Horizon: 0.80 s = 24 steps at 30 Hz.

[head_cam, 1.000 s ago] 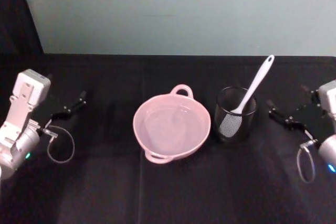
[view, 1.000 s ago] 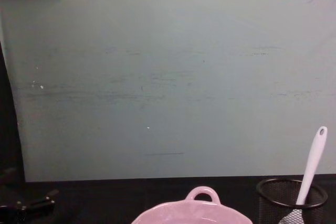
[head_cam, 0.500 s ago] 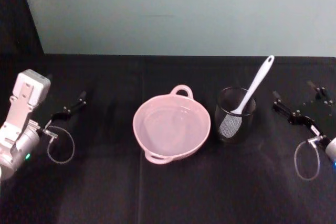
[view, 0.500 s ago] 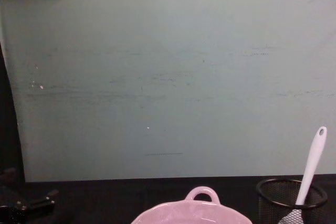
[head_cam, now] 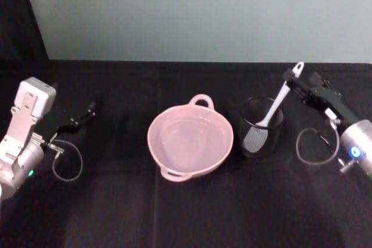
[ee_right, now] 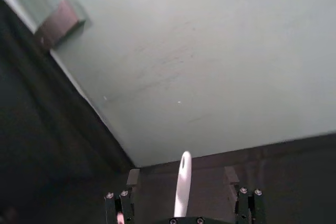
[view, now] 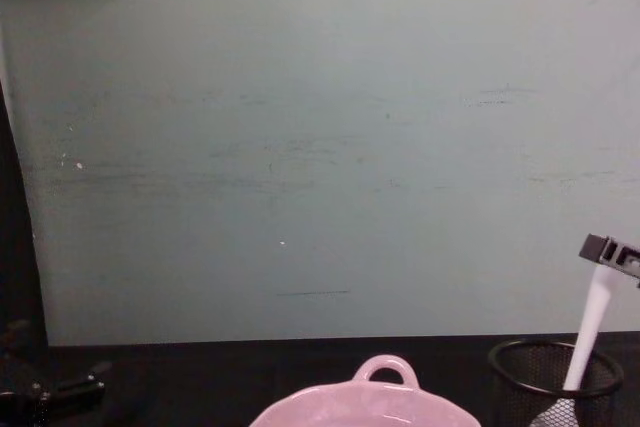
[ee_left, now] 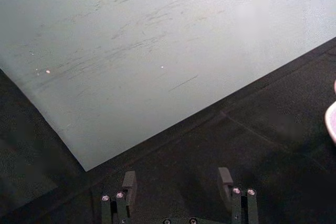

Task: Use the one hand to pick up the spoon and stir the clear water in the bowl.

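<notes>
So far the right gripper point(head_cam: 300, 78) is only straddling the spoon point(head_cam: 281, 98) at its handle tip, fingers point(ee_right: 132, 178) apart, as it is leaning in the mesh cup point(head_cam: 273, 137) beside the bowl point(head_cam: 152, 137), leaving grasping and stirring the clear water point(head_cam: 189, 137); the left gripper point(ee_left: 177, 181) is idling far left.

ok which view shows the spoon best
The head view: the whole spoon leans in the mesh cup, handle end inside the open right gripper. The chest view gives the handle rising from the cup, its top behind the gripper. The right wrist view gives the handle end.
</notes>
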Each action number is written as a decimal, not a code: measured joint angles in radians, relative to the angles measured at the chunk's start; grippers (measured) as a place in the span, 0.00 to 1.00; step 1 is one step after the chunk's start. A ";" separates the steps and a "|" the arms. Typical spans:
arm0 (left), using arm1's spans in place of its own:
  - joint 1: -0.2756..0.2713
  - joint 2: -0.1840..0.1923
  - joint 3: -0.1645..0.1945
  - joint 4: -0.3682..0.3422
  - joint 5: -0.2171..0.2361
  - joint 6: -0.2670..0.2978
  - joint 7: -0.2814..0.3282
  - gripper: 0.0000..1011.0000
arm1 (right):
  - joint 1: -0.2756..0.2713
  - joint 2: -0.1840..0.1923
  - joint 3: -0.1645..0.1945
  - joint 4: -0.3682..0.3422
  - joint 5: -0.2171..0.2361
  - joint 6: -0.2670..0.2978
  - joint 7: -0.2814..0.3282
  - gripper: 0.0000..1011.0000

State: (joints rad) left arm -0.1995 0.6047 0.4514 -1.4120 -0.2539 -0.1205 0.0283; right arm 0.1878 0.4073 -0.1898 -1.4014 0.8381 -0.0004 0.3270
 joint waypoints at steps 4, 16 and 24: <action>0.000 0.000 0.000 0.000 0.000 0.000 0.000 1.00 | 0.030 -0.036 0.034 0.036 0.134 0.104 0.013 0.99; 0.000 0.000 0.000 0.000 0.000 0.000 0.000 1.00 | 0.060 -0.052 0.065 0.061 0.339 0.272 0.006 0.99; 0.000 0.000 0.000 0.000 0.000 0.000 0.000 1.00 | 0.085 -0.012 0.010 0.095 0.308 0.248 0.078 0.99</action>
State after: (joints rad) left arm -0.1995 0.6047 0.4514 -1.4120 -0.2539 -0.1206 0.0283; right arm 0.2727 0.3949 -0.1795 -1.3067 1.1463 0.2472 0.4054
